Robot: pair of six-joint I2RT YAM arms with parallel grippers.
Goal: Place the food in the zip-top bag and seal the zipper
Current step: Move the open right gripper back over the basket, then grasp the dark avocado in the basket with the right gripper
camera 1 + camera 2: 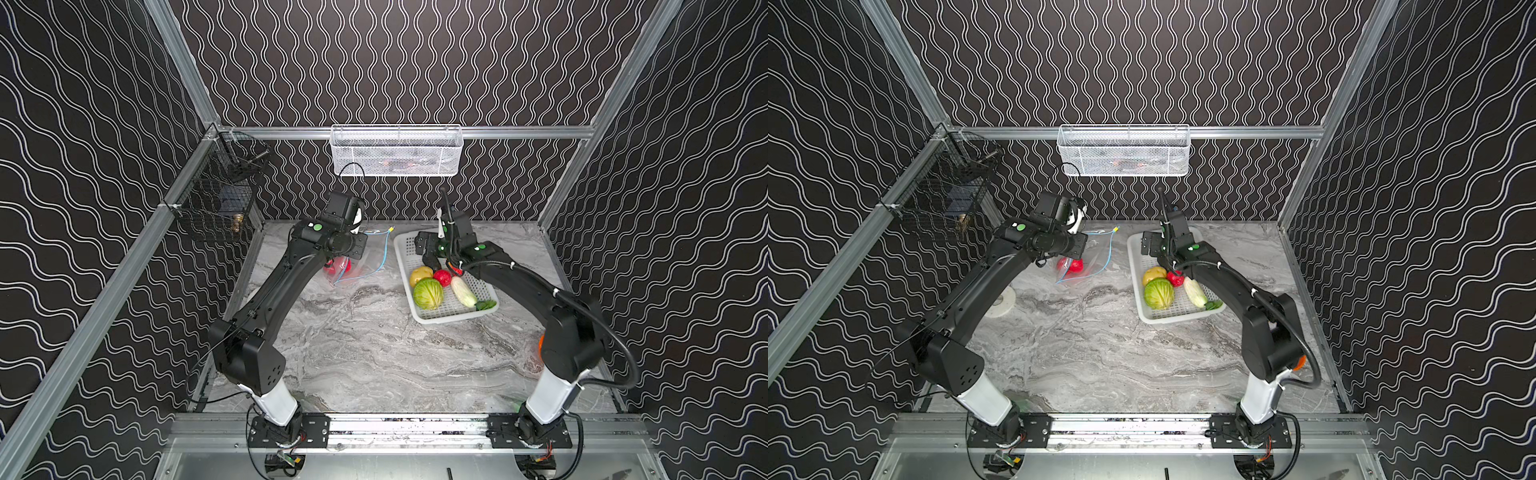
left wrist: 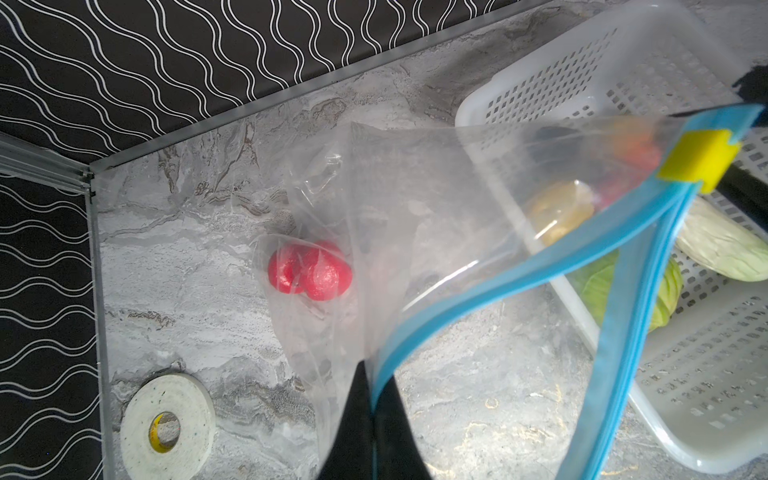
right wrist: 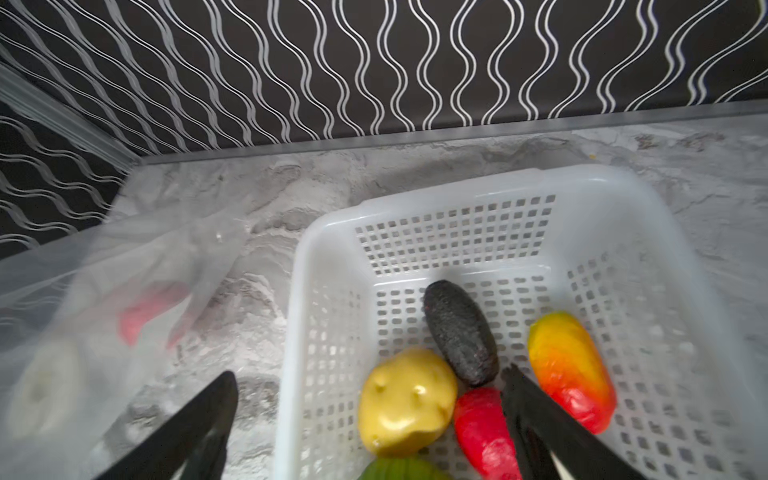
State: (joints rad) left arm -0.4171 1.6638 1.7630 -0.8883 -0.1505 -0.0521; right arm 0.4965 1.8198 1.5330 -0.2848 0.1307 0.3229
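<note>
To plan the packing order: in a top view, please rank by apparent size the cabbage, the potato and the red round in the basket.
1. cabbage, clearly largest.
2. potato.
3. red round, a little smaller than the potato.

The setting is a robotics lab test cell. The workspace is boxed in by an aluminium extrusion frame (image 1: 519, 132) that is lined with black wave-patterned panels (image 1: 395, 62). Two black robot arms (image 1: 270, 299) are bolted to a metal rail (image 1: 407, 428) along the front of a marble-patterned tabletop (image 1: 374, 361). A white mesh basket (image 1: 397, 151) and a black wire basket (image 1: 216, 208) are hung from the frame. Toy vegetables (image 1: 428, 293) are laid out in a white perforated basket (image 1: 449, 319).
</note>
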